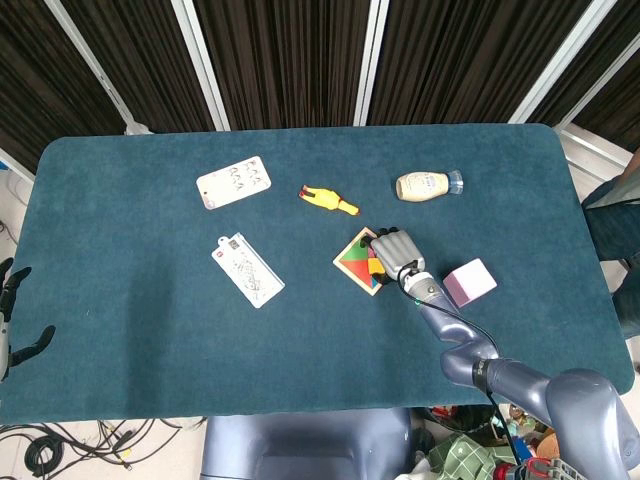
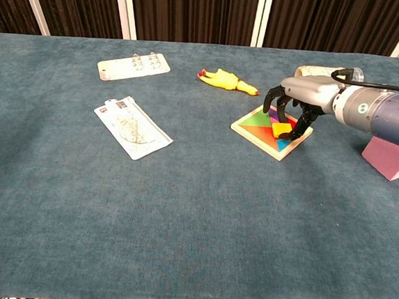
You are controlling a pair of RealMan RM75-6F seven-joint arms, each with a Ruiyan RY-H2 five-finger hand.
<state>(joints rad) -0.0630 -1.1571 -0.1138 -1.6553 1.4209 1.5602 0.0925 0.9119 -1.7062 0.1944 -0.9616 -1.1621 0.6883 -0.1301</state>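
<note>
A square wooden tangram puzzle [image 1: 357, 262] [image 2: 261, 127] with coloured pieces lies flat on the blue table, right of centre. My right hand [image 1: 397, 255] [image 2: 298, 102] hovers over its right half, palm down. Its fingers [image 2: 301, 125] are apart and curl down like a claw, with the tips at the board's back corner and the yellow piece. The board is not lifted. My left hand [image 1: 14, 318] hangs off the table's left edge with its fingers spread and nothing in it; only the head view shows it.
A pink block [image 1: 469, 282] [image 2: 392, 158] sits just right of the right hand. A yellow rubber chicken [image 1: 328, 200] [image 2: 226, 80] and a lying bottle [image 1: 427, 185] are behind the puzzle. Two flat packets [image 1: 247, 271] [image 1: 234, 181] lie at centre left.
</note>
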